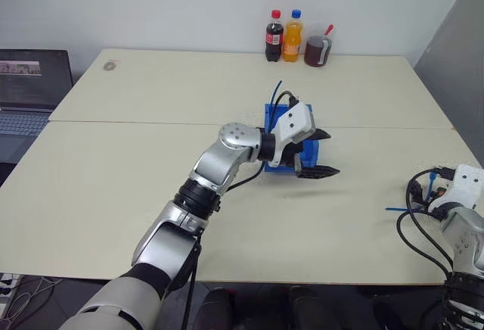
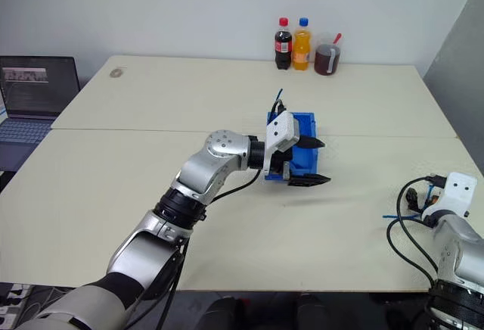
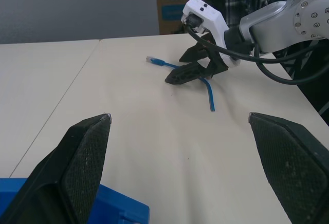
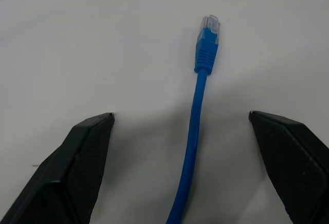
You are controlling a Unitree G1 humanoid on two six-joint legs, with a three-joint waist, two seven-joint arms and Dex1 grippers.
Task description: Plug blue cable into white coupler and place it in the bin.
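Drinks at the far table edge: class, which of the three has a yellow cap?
None of them. The cola bottle, leftmost of the three, has a red cap. The orange soda bottle beside it has a blue cap, and the mug has none.

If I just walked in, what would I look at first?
Probably the left pincer, wide open, hanging over the blue bin in the middle of the table. Next, the blue cable lying on the table with its clear plug, right between the open fingers of the right pincer. At the table's far edge stand two soda bottles and a jug.
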